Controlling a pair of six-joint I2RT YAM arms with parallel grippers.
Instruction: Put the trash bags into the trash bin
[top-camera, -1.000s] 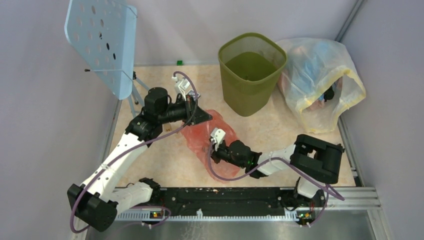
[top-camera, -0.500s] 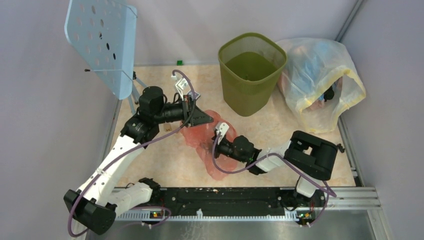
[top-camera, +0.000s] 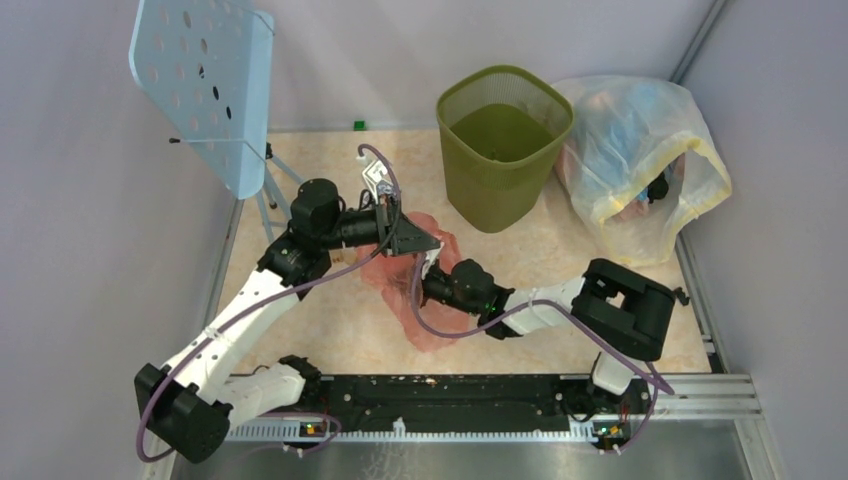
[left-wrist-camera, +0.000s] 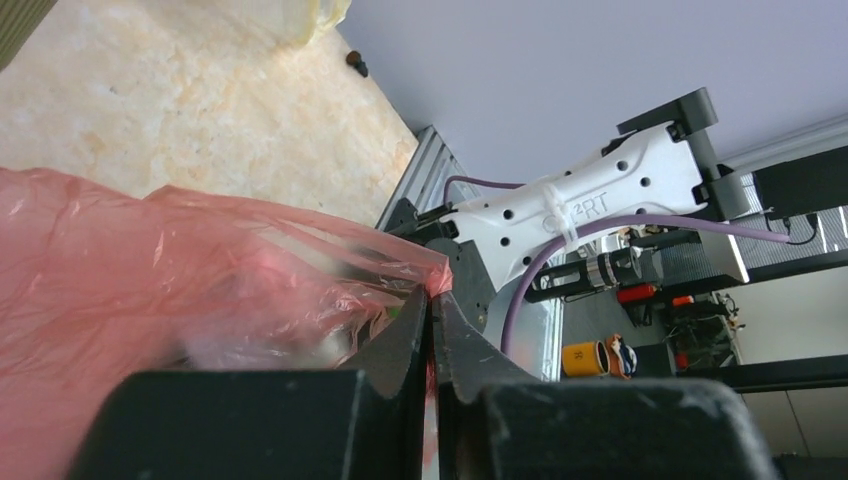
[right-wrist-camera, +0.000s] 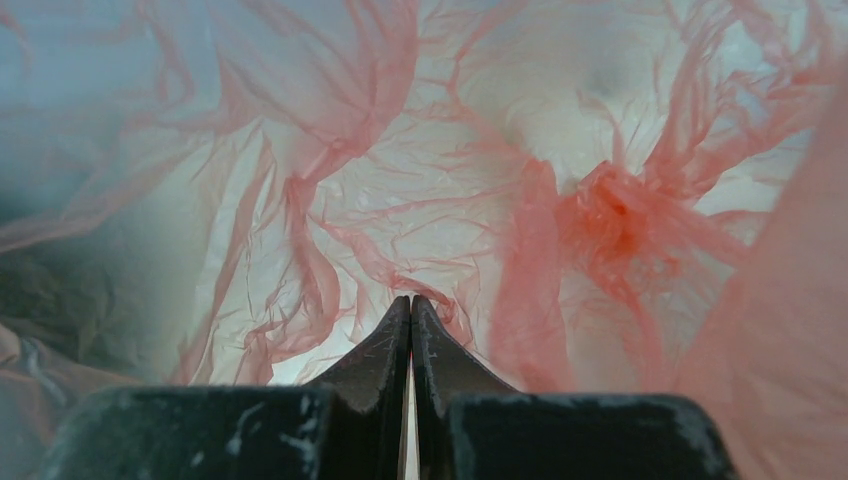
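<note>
1. The trash bag lies crumpled on the worktop, in front of the trash bin and not touching it; it is thin, translucent red-orange film, limp and full of fine creases, and one edge is drawn up into a peak
2. The left hand is clenched on that peak: its wrist view shows the fingers pressed together at with pink film pinched between them
3. The right hand is clenched too; its wrist view is filled with film, and the folds gather towards the meeting tips, so it looks to be nipping the bag from the near side
4. The step in hand, as I judge it, is securing the bag with both hands before lifting; nothing is in the bin yet
5. The next move calls for raising the bag clear of the worktop and carrying it back and to the right, over the rounded-square rim, keeping the slack from snagging on it
6. The bin is olive-green plastic with mesh-patterned sides, tapering downward; a clear yellowish bag of coloured items slumps beside it, and a pale blue stand with round holes stands at far left
</note>
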